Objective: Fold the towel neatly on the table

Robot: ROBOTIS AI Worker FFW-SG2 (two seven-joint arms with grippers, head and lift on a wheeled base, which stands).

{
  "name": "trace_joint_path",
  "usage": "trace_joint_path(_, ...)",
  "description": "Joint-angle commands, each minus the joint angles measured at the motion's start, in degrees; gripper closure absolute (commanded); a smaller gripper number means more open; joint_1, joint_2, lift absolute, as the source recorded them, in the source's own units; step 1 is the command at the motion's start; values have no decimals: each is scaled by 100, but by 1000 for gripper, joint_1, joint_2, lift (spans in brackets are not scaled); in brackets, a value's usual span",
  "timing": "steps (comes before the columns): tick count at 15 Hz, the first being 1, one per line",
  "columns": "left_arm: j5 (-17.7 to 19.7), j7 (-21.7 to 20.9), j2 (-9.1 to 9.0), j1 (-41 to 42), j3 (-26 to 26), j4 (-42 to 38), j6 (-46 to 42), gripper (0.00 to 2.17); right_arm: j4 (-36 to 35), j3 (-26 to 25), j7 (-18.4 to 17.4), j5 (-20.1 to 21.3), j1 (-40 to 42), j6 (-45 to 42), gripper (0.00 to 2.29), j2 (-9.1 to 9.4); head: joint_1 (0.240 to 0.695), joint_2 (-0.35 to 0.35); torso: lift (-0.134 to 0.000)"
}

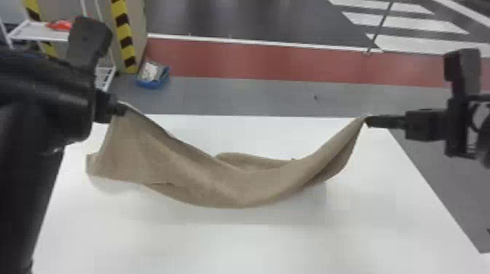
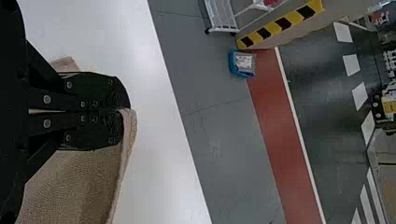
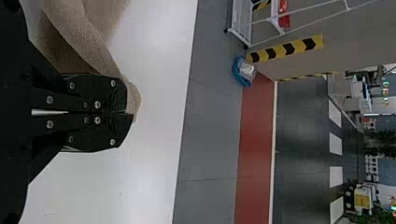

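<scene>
The beige towel (image 1: 218, 182) hangs in a sagging curve between both grippers above the white table (image 1: 255, 247); whether its lowest part touches the tabletop I cannot tell. At the left, my left gripper (image 1: 118, 108) holds one upper corner. On the right, my right gripper (image 1: 366, 121) pinches the other end. In the left wrist view, the left gripper (image 2: 123, 110) is shut on the edge of the towel (image 2: 74, 182). The right wrist view has the right gripper (image 3: 128, 113) shut on a gathered corner of the towel (image 3: 86, 37).
Beyond the table's far edge on the floor lies a blue bin (image 1: 153, 75) with pale contents. A white rack (image 1: 40, 32) with a red item (image 1: 60, 24) stands at the back left, near a yellow-and-black striped post (image 1: 123, 36).
</scene>
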Motion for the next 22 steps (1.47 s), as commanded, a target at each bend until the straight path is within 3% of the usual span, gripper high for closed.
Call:
trace_joint_path(1,264,80,-105,-975,7,1171,-360,1413,747,301,-181,8,-834,93,1345,-96,615,-154,-124)
trace_joint_path(4,317,195,-386,-1924,60,2700,-1432,1409,1705,494,-427,78,-1898,128,1349,-105,546,-157,-124)
trace_joint_path(5,317,274,-465,-2258,86,3175,-1696,1409,1925,582,-444,149,-2240,163,1349,-105,498,-165,-124)
trace_joint_path(7,361,300,-474,-2540,262,3360,-1836,1409,2057,591,-471,158,-2636,268,1349,-201,450,-169,-124)
trace_joint_path(9,387,159,-421,-2381,491,2762,-1590,1409,1890,512,-444,-150,-2609,567,1349,-658,392,-173,-124)
trace_joint_path(10,405,10,-351,-1968,605,2050,-1274,1413,1415,283,-392,-493,-2196,831,1349,-922,379,-180,-124)
trace_joint_path(12,431,-166,45,-729,798,442,-817,1409,88,-499,-321,-1108,-729,1024,1349,-1186,373,-194,-124)
trace_joint_path(13,475,-166,212,0,957,-262,-817,1409,-501,-983,-216,-1319,142,1024,1349,-1203,390,-199,-124)
trace_joint_path(14,528,-254,273,633,1141,-771,-834,1413,-914,-1360,-102,-1451,871,936,1349,-1133,419,-198,-124)
trace_joint_path(16,686,-271,291,2004,1616,-1641,-1133,1409,-1538,-2116,153,-1671,2163,427,1349,-667,554,-187,-124)
trace_joint_path(19,809,-324,282,3481,2046,-2257,-1942,1409,-1933,-2547,443,-1908,3350,-382,1349,-114,695,-172,-124)
trace_joint_path(22,844,-429,273,4413,2389,-2345,-2856,1409,-1925,-2679,839,-1925,4202,-1525,1349,282,695,-143,-124)
